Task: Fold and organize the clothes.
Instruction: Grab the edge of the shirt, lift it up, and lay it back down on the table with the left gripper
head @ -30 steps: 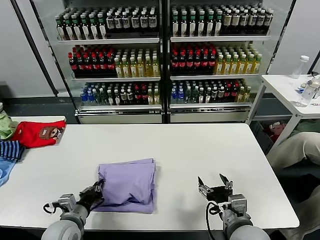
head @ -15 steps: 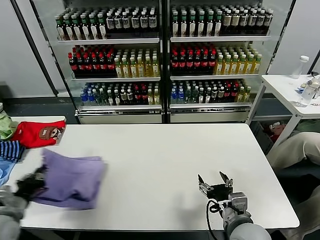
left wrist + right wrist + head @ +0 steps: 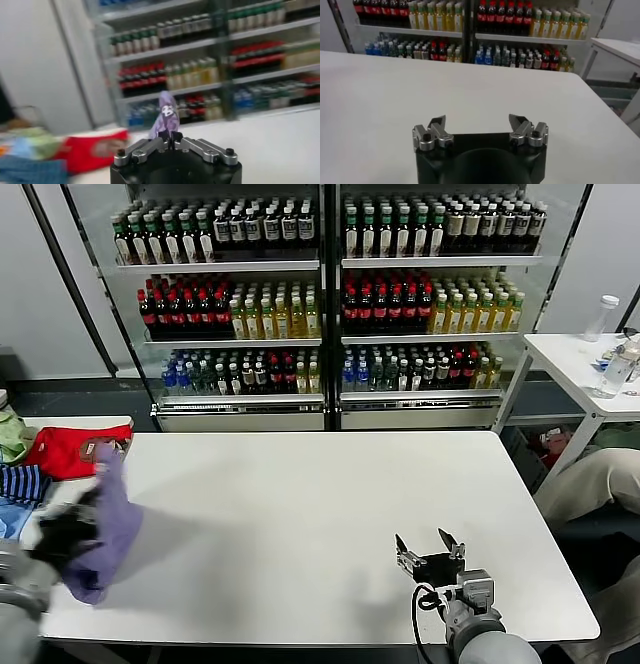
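The lavender T-shirt [image 3: 108,522] hangs bunched at the table's left edge, lifted off the surface, with my left gripper [image 3: 66,529] shut on it. In the left wrist view the jaws [image 3: 171,137] are pressed together on a strip of the lavender T-shirt [image 3: 166,116] that stands up from them, showing dark purple print. My right gripper [image 3: 428,552] rests low near the front right of the white table [image 3: 330,504], open with nothing between its fingers; the right wrist view shows the same gripper [image 3: 479,125] over bare tabletop.
A red garment with a brown patch [image 3: 66,451] and a blue striped garment [image 3: 20,482] lie on a side surface to the left. Drink shelves [image 3: 320,304] stand behind the table. A second white table [image 3: 585,364] with bottles is at the right.
My left gripper has dragged the lavender T-shirt from the table's front middle to its left edge and lifted it, so it now hangs bunched. The right gripper has stayed put.
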Controlling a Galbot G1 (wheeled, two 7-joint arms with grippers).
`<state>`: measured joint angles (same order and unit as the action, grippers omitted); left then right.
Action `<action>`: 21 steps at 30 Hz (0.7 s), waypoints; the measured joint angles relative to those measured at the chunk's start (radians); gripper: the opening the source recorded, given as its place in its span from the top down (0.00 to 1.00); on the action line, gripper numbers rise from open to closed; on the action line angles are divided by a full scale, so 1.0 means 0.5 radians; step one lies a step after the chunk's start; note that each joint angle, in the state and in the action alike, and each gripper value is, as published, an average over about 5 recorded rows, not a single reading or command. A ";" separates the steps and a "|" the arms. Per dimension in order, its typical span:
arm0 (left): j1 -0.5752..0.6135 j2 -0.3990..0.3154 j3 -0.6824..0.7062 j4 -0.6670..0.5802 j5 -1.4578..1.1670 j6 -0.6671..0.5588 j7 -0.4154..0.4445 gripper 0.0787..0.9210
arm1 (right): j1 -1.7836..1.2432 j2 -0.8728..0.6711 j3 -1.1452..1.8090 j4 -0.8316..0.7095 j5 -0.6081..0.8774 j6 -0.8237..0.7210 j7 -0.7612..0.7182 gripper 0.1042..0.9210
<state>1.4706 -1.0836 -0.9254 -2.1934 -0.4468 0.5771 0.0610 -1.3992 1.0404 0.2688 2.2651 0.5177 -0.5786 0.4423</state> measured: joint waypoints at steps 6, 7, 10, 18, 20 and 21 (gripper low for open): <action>-0.091 -0.310 0.625 -0.059 0.168 -0.012 -0.041 0.93 | -0.030 -0.007 0.017 0.020 -0.010 0.000 -0.001 0.12; -0.115 -0.358 0.709 -0.053 0.187 -0.020 -0.051 0.91 | -0.034 -0.009 0.019 0.022 -0.011 0.000 -0.001 0.12; -0.200 -0.471 0.901 -0.028 0.225 -0.048 -0.089 0.82 | -0.038 -0.015 0.027 0.026 -0.011 0.000 -0.004 0.12; -0.385 -0.479 0.963 -0.051 0.240 -0.148 -0.151 0.53 | 0.007 -0.049 0.040 0.007 0.003 0.000 -0.033 0.12; -0.393 -0.417 0.873 -0.045 0.245 -0.190 -0.152 0.48 | 0.043 -0.049 0.027 -0.015 0.005 0.000 -0.047 0.12; -0.391 -0.385 0.819 -0.036 0.248 -0.213 -0.153 0.45 | 0.066 -0.046 0.015 -0.029 0.007 0.000 -0.054 0.12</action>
<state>1.2751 -1.2763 -0.5159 -2.2117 -0.3225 0.4705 -0.0155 -1.3661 1.0174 0.2763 2.2506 0.5214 -0.5786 0.4155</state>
